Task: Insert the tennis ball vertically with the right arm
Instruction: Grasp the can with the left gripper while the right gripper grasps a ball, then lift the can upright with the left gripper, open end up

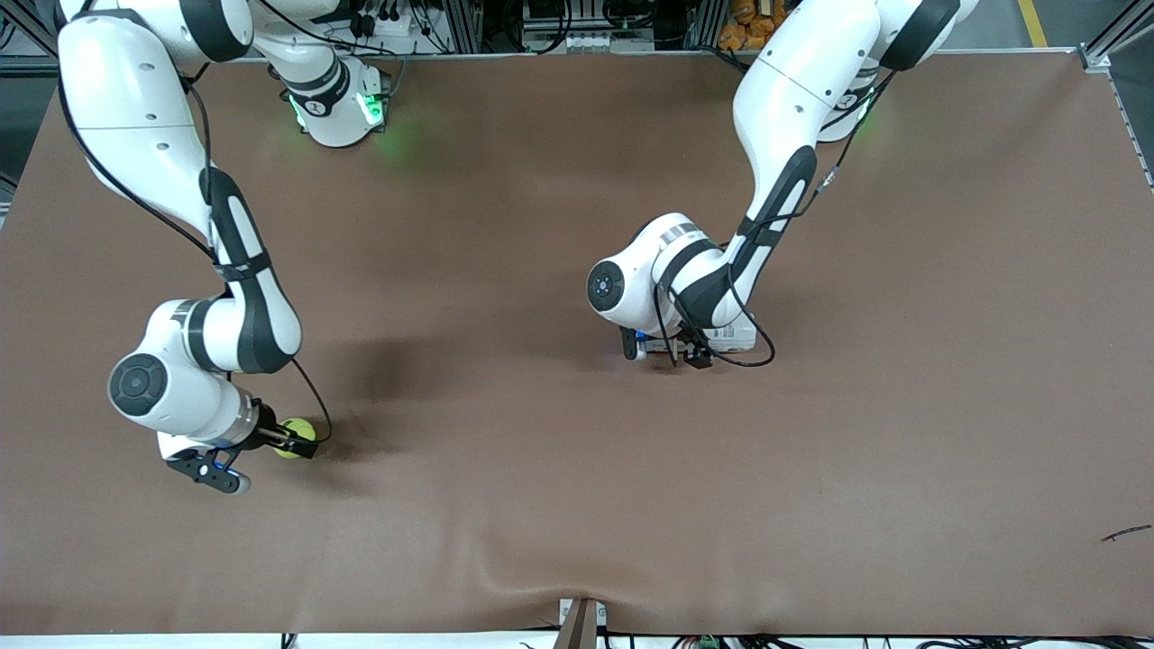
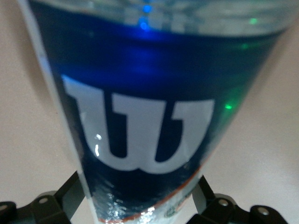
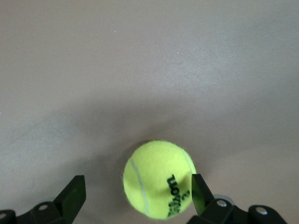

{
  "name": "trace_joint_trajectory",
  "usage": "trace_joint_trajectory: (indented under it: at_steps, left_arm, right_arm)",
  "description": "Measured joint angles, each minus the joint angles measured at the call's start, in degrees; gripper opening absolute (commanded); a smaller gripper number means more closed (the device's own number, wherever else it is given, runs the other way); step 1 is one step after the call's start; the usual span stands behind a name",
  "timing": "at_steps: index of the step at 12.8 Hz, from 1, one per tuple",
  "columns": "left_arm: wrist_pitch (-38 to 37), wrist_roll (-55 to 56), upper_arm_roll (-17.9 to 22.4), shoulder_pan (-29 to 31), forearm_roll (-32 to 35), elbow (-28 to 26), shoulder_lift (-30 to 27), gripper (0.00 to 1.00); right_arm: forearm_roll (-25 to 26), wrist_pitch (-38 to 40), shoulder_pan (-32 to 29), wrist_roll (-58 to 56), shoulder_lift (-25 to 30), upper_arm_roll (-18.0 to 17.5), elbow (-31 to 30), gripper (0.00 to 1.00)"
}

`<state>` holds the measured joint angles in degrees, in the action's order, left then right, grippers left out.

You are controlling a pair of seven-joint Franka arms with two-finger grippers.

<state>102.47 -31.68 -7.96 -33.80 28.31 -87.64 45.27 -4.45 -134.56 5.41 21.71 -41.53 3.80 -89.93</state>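
Broadly, the brown tabletop [image 1: 559,469] carries only two things that matter, and the tennis ball [image 1: 293,438] serves as the landmark for both. That ball rests on the tabletop toward the right arm's end. The blue tube can [image 2: 140,126], with its large white letter mark, sits well apart from the ball, toward the left arm's end and farther from the front camera; in the front view the left wrist hides nearly all of it.

The left end effector [image 2: 140,207] is spread to either side of the can's wall; whether the pads press it I cannot tell.

The right end effector [image 3: 135,196] is low over the ball, fingers spread, one finger [image 3: 74,196] clear of the felt and the other just beside it. The ball lies off-centre between them.

The step in hand looks like the grasp. To do it well, centre the ball between the fingers first, drop until the pads meet its widest part, then close squarely. An off-centre pinch could squirt the ball away across the tabletop.
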Motion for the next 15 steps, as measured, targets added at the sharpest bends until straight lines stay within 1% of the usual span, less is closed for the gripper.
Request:
trace_joint_trajectory:
  at_steps: [2,3,6,8,12,15]
  left_arm:
    - [0.0,0.0,0.0,0.0,0.0,0.0,0.0,1.00]
    - [0.0,0.0,0.0,0.0,0.0,0.0,0.0,0.96]
    - [0.0,-0.1,0.0,0.0,0.0,0.0,0.0,0.78]
    - [0.0,-0.2,0.0,0.0,0.1,0.1,0.0,0.71]
    - [-0.2,-0.3,0.0,-0.1,0.2,0.3,0.0,0.72]
    - [-0.1,-0.3,0.0,-0.1,0.2,0.6,0.0,0.74]
  right_arm:
    - [0.1,-0.4,0.0,0.0,-0.7,0.1,0.0,1.00]
    - [0.1,-0.4,0.0,0.0,-1.0,0.2,0.0,1.00]
    - [0.5,-0.4,0.0,0.0,-1.4,0.3,-0.4,1.00]
    - [1.4,-0.4,0.0,0.0,-1.4,0.3,-1.1,1.00]
    - [1.6,-0.5,0.0,0.0,-1.5,0.3,-1.6,1.00]
    - [1.6,-2.2,0.0,0.0,-1.9,0.4,-1.8,1.00]
